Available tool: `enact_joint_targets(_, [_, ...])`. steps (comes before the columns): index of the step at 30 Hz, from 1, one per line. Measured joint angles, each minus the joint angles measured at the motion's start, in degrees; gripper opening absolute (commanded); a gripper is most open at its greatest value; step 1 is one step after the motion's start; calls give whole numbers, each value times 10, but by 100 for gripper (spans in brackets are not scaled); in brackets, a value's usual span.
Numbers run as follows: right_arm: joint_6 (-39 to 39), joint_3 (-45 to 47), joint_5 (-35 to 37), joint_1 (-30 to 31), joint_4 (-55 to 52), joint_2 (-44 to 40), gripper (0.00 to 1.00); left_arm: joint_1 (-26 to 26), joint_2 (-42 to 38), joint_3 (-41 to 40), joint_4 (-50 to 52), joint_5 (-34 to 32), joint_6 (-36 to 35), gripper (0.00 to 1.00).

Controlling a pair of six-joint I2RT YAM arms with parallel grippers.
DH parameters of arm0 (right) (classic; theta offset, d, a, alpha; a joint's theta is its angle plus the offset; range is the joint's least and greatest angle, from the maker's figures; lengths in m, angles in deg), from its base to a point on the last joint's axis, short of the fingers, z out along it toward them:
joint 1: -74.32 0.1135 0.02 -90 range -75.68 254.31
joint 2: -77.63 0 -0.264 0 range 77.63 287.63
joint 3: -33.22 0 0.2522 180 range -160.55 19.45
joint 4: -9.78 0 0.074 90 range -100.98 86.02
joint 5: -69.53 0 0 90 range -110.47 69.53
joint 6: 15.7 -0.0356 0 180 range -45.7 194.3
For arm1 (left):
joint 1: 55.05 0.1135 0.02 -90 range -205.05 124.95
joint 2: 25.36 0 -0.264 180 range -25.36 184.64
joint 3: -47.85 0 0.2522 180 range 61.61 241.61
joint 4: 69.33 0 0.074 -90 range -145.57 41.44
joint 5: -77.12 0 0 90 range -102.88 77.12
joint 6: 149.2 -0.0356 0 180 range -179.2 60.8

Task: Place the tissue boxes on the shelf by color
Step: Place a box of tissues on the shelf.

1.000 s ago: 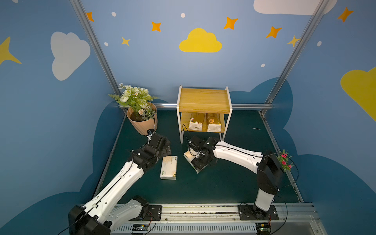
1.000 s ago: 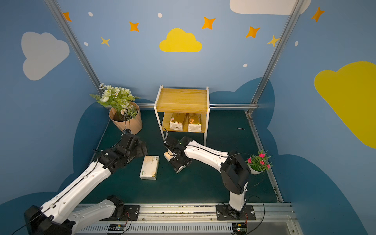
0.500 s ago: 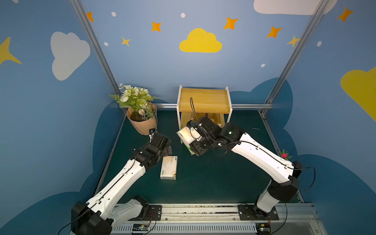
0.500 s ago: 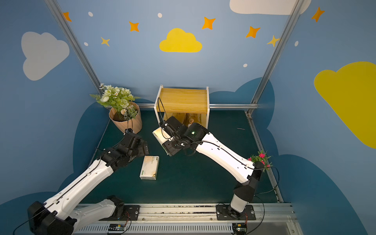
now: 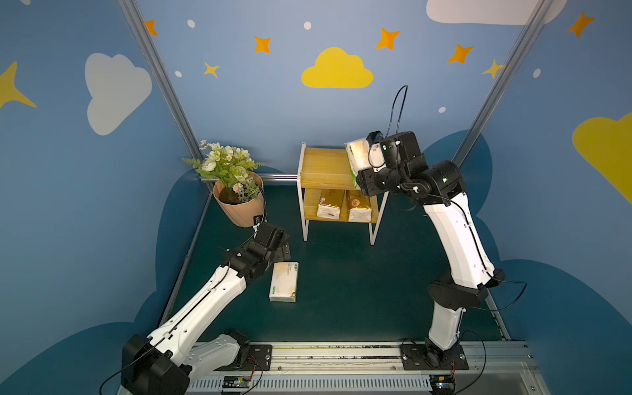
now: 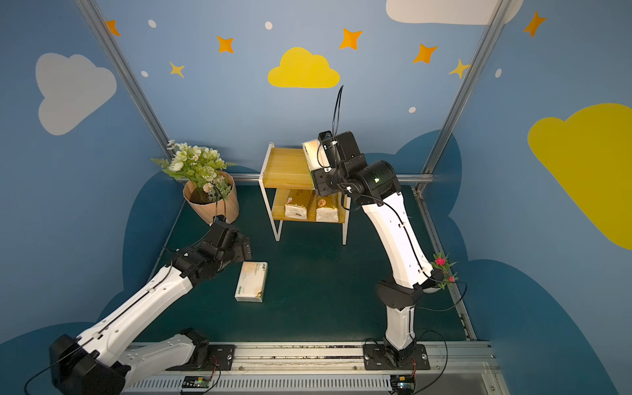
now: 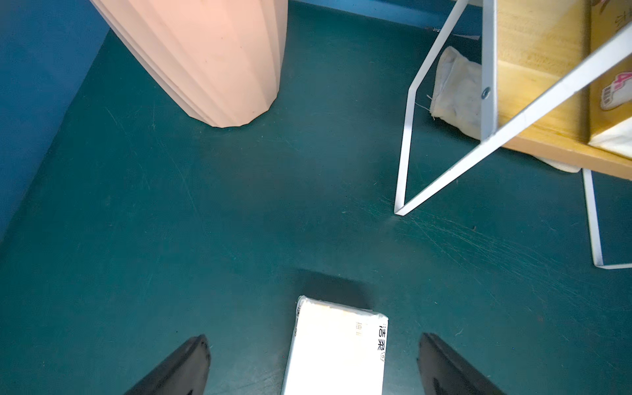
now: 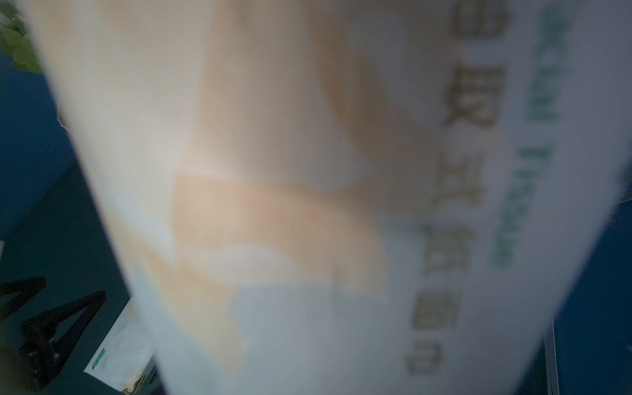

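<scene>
Gold packs [image 5: 330,204] on lower shelf [image 5: 309,207]; cream pack [image 5: 357,158] aloft; floor pack [image 5: 284,282] flat.

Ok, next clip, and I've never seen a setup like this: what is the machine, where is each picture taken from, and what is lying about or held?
The machine is two white robot arms on a rail, each ending in a two-finger gripper. Both top views look down on the whole scene, side by side. The other two pictures come from a camera on each arm's wrist.

On the dark green table stand a two-tier shelf and a flowerpot. Two gold packs of tissues sit on the lower tier.

The right gripper holds a cream-white pack raised by the shelf's top board. That pack fills the right wrist view as a blur. The left gripper is open near a second cream-white pack lying flat on the table.
</scene>
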Motion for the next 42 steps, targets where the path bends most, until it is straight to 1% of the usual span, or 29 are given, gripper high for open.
enact_joint_targets(7, [-2, 0, -11, -4, 24, 24, 62, 0, 0, 0, -2, 2, -3, 100])
enact_joint_targets(16, [-19, 1, -10, -36, 62, 57, 66, 0, -8, 0, -1, 2, -4, 100])
enact_joint_targets(20, [-27, 3, -7, -45, 79, 65, 71, 0, -15, 0, -1, 2, -4, 100])
enact_joint_targets(27, [-34, 32, 5, -52, 113, 64, 85, 0, -21, 0, 1, 0, -4, 100])
enact_joint_targets(33, [-41, 45, 12, -53, 125, 63, 87, 0, -21, 0, 3, 0, -4, 100])
enact_joint_targets(40, [-44, 71, 14, -54, 129, 45, 94, 0, -19, 0, 3, 1, -4, 100])
enact_joint_targets(41, [-44, 75, 14, -54, 129, 42, 98, 0, -18, 0, 3, 1, -4, 100])
enact_joint_targets(42, [-44, 80, 14, -54, 129, 38, 98, 0, -17, 0, 3, 2, -4, 100])
